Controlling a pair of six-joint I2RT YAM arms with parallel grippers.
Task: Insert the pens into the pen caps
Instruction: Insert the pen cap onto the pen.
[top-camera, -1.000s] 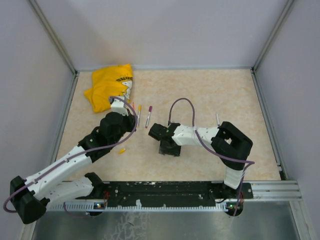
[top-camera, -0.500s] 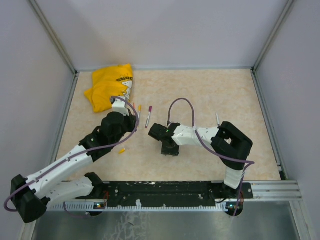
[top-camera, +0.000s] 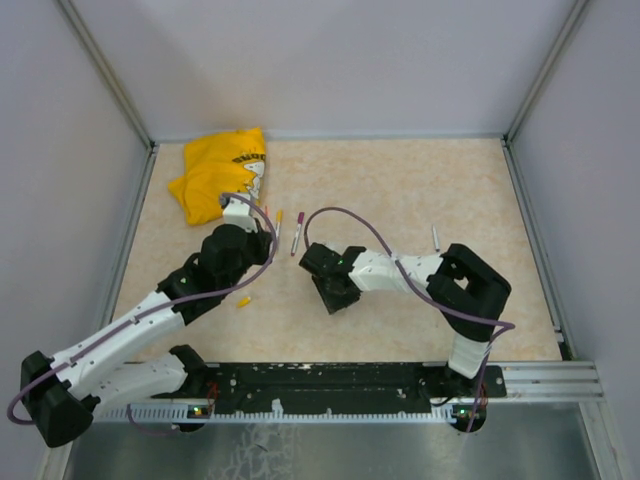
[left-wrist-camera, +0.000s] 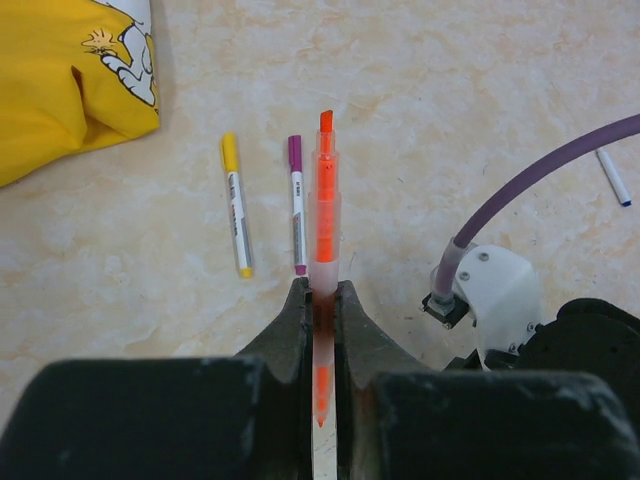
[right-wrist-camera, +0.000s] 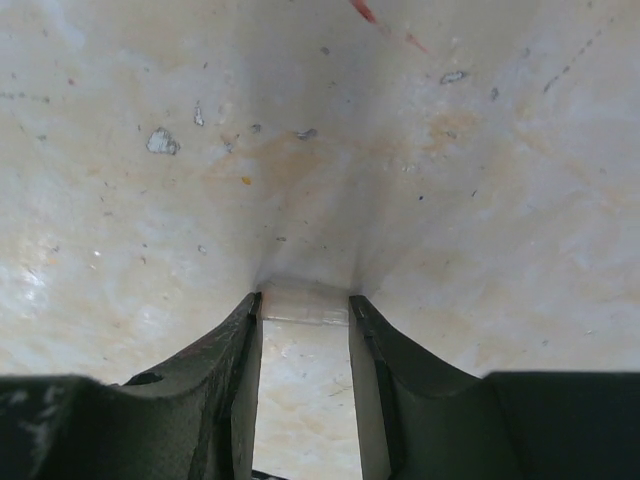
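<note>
Orange pen (left-wrist-camera: 325, 200), tail visible in left end effector (left-wrist-camera: 322, 290)

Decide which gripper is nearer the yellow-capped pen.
Left. The left gripper, shut on the orange pen, is close by the yellow-capped pen; the right gripper is farther off, nearer the arm bases.

Just ahead of the left hand (left-wrist-camera: 322, 295) and its orange pen (left-wrist-camera: 324, 210), the yellow-capped pen (left-wrist-camera: 236, 205) and purple-capped pen (left-wrist-camera: 297, 205) lie in the way. The yellow cloth (left-wrist-camera: 60, 80) blocks the far left. The right arm (top-camera: 400, 270) and purple cable (left-wrist-camera: 530, 185) block the right. The far middle of the surface (top-camera: 400, 170) is free.
</note>
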